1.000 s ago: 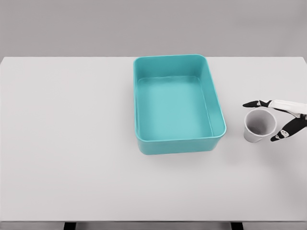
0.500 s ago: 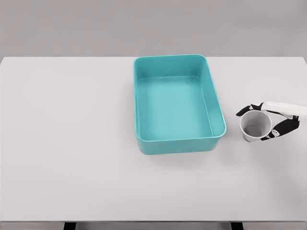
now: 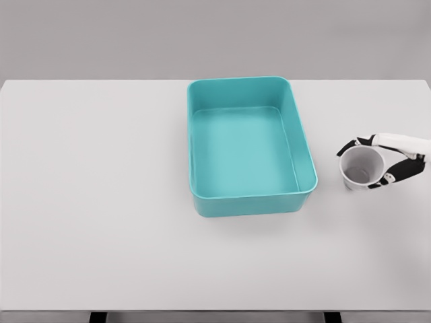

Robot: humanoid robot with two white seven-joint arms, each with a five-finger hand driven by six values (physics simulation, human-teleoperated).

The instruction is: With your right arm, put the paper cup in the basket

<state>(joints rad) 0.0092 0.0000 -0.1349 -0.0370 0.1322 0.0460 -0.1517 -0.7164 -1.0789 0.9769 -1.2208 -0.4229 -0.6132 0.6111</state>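
On the white worktop [image 3: 101, 202], my right robot hand [image 3: 377, 163] wraps the paper cup [image 3: 361, 169]; I'd lift straight up, then clear the basket [image 3: 306, 151] rim.

Between my robot hand [image 3: 384, 161], closed round the paper cup [image 3: 361, 168] at the right of the desk [image 3: 101, 202], and the teal basket [image 3: 306, 151] lies a narrow strip of bare desk. The basket's right wall is the one thing standing between the cup and the basket's open, empty inside. Nothing hangs above the basket, and its top is open all over. Left of the basket and in front of it the desk is wide and bare.
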